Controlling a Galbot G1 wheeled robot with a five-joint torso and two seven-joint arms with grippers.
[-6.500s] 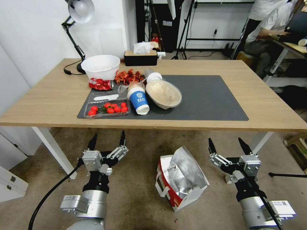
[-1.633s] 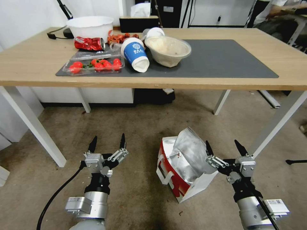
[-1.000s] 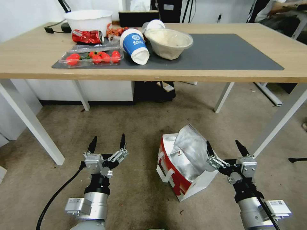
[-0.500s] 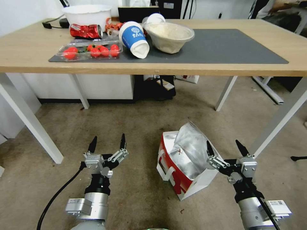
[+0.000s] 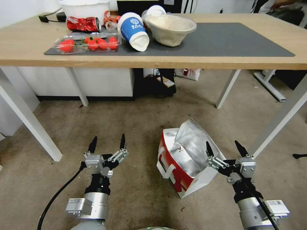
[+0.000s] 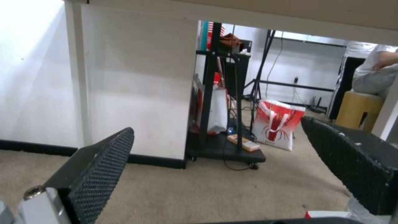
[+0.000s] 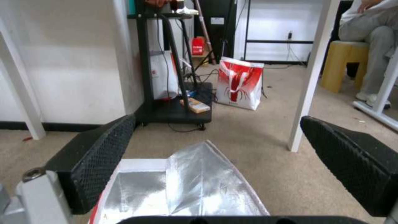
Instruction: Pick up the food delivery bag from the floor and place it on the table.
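Now head camera sits lower than before; food delivery bag (image 5: 184, 161) untouched on floor (image 5: 134, 127), right gripper (image 5: 224, 153) beside it, fingers apart; left gripper (image 5: 107, 145) also apart. Approach step only.

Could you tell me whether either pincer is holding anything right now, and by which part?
Nothing is held. Both the left pincer and right pincer are open; the bag sits on the floor.

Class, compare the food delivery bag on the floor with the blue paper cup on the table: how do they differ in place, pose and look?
The food delivery bag sits on the floor; the blue paper cup lies on the table, on the dark mat.
The bag stands tilted, its mouth open upward; the cup lies tipped on its side.
The bag is white with red sides and silver lining; the cup is blue, with a white logo.
Neither is held by a gripper.
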